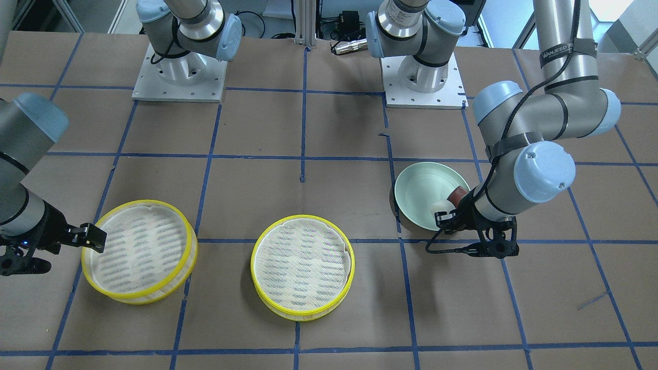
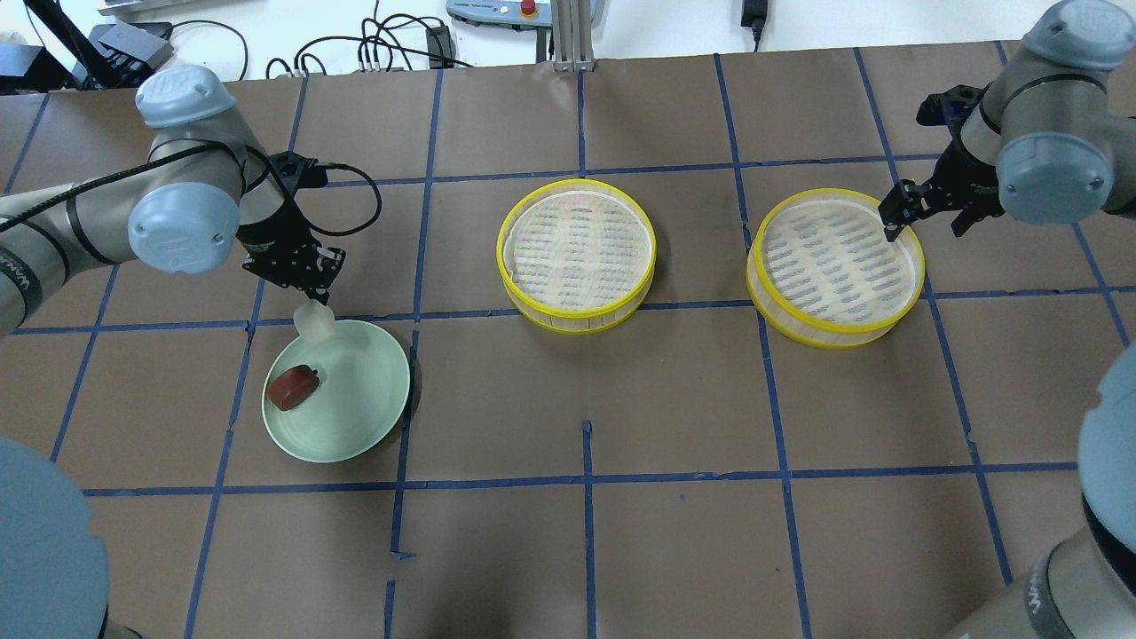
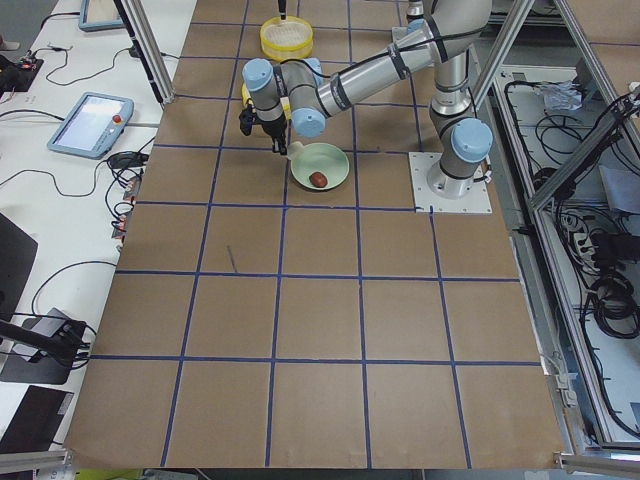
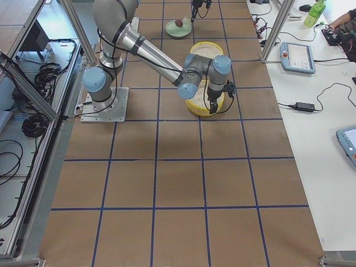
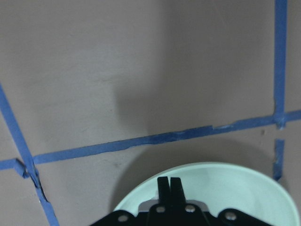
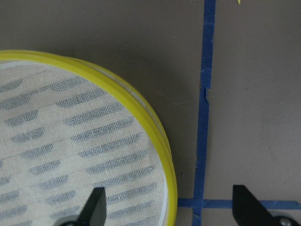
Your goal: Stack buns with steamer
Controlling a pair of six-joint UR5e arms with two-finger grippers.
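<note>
Task barely begun. Centre steamer (image 2: 577, 253) and right-side steamer (image 2: 834, 262) empty, apart, unstacked. Brown bun (image 2: 294, 388) in green plate (image 2: 355, 426). White bun (image 2: 315, 321) held above plate rim in left gripper (image 5: 170, 182), fingers pressed together. Right gripper (image 6: 170, 205) spread astride right-side steamer rim.

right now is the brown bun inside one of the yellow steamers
No, the brown bun lies on the green plate, not in a steamer.
</note>
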